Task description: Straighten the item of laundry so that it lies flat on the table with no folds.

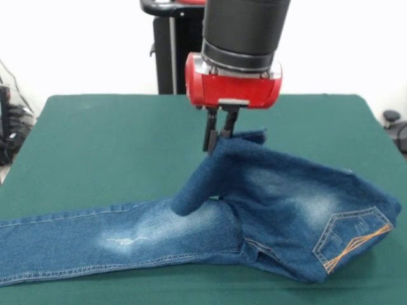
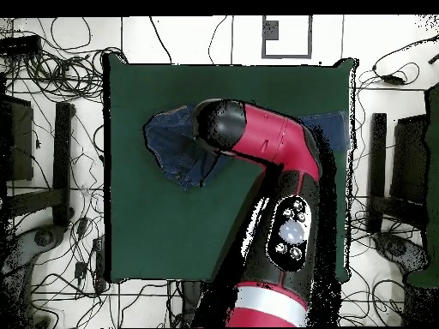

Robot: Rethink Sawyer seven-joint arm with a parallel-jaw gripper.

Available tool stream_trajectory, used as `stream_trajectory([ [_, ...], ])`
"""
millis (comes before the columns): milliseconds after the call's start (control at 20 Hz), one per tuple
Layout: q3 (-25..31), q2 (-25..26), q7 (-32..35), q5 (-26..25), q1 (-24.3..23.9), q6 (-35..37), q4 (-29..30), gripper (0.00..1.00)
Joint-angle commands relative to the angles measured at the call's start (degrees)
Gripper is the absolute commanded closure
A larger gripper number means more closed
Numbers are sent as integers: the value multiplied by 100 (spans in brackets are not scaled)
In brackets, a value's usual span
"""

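Note:
The blue denim jeans (image 1: pixel 273 210) lie along the near side of the dark green table (image 1: pixel 114 140). One leg runs flat to the left edge of the front view. The waist end with an orange-embroidered back pocket (image 1: pixel 353 238) lies at the right. My gripper (image 1: pixel 217 143) is shut on a fold of denim and holds it raised above the table, so the cloth hangs from it as a tented ridge. In the overhead view the arm (image 2: pixel 266 141) hides the gripper and the middle of the jeans (image 2: pixel 171 141).
The robot's black pedestal (image 1: pixel 172 51) stands at the table's far side. Cables and dark frames (image 2: pixel 51 180) surround the table on the floor in the overhead view.

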Motion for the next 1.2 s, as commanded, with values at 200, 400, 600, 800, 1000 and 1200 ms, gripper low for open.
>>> stream_trajectory([
  [200, 643, 730, 440, -241, 29, 1305, -1251, 100],
  [400, 623, 950, 481, -207, 24, 1385, -1682, 100],
  [600, 611, 972, 431, -207, 14, 1459, -1767, 100],
  [800, 620, 975, 340, -212, 4, 1486, -1832, 100],
  [1000, 583, 1012, 315, -213, -2, 1722, -2020, 100],
  [1200, 519, 1054, 329, -219, 10, 1990, -2288, 100],
])
